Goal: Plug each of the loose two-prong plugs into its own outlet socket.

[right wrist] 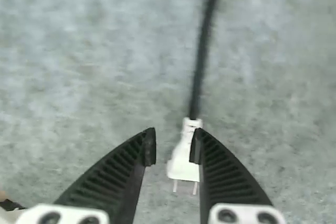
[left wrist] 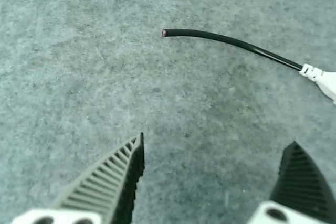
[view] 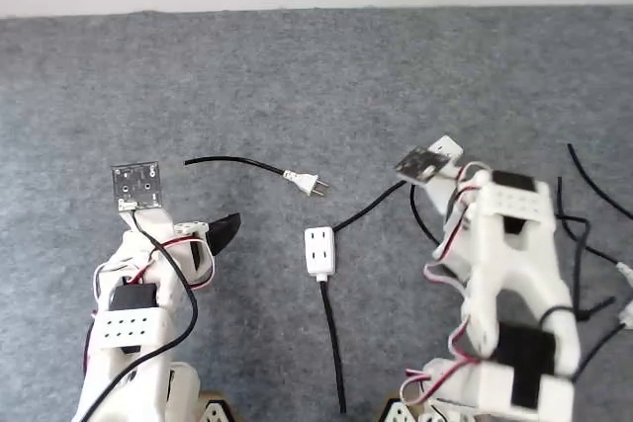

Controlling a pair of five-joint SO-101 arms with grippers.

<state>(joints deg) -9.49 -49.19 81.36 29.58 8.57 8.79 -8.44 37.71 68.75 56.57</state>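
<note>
A white outlet strip [view: 318, 250] lies mid-table, its black cord running toward the near edge. One loose white two-prong plug [view: 307, 183] on a short black cord [left wrist: 226, 39] lies on the carpet ahead of my left gripper [left wrist: 217, 140], which hangs open and holds nothing; the plug's body [left wrist: 323, 80] is off to one side of it. My right gripper [right wrist: 173, 132] straddles the second white plug [right wrist: 184, 163]. That plug rests against one finger with a gap to the other, prongs toward the camera. Its black cord [right wrist: 202, 51] runs away over the carpet toward the strip.
Grey carpet covers the table. Thin black wires [view: 584, 234] trail beside the right arm [view: 504, 234] at the right edge. The left arm [view: 138, 323] stands at the near left. Open carpet lies behind the strip and plugs.
</note>
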